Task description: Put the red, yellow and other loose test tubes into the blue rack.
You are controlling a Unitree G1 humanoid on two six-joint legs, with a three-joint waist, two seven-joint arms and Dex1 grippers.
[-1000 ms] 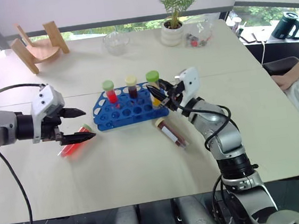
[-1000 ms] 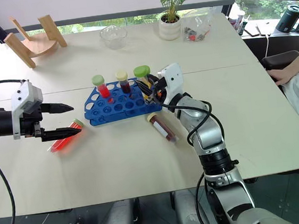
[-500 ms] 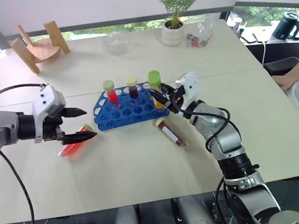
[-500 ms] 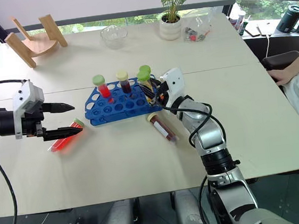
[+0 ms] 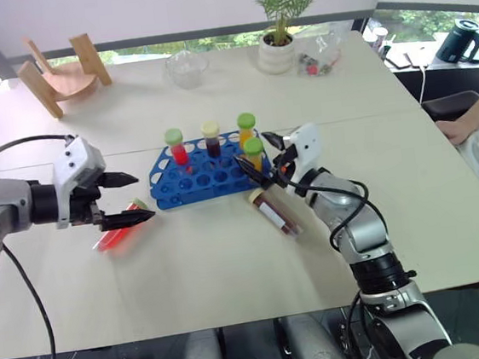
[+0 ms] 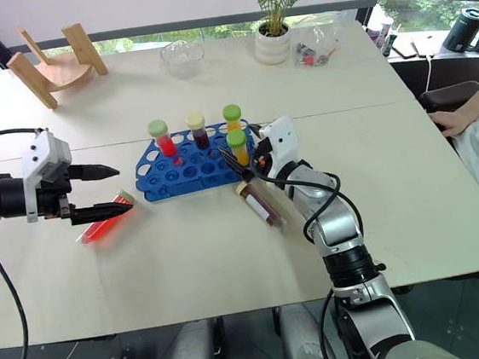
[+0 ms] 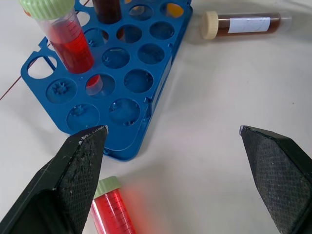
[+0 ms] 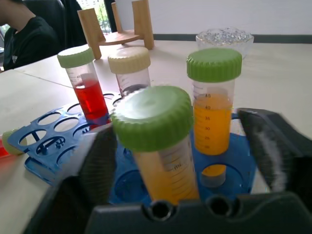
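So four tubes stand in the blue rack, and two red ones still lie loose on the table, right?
Not quite. Four tubes stand in the blue rack, but the loose ones differ: a red tube and a dark brown tube, as the left eye view shows.

Left gripper [image 5: 128, 197] jaws spread, right gripper [image 5: 260, 154] likewise (both toward the rack)

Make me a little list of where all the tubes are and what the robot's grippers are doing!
tubes standing in blue rack: four: one red, one dark brown, two orange-yellow
tubes lying on table: red tube left of rack; dark brown tube right of rack's front corner
left gripper: open, above the lying red tube
right gripper: open, fingers either side of the nearer orange-yellow tube
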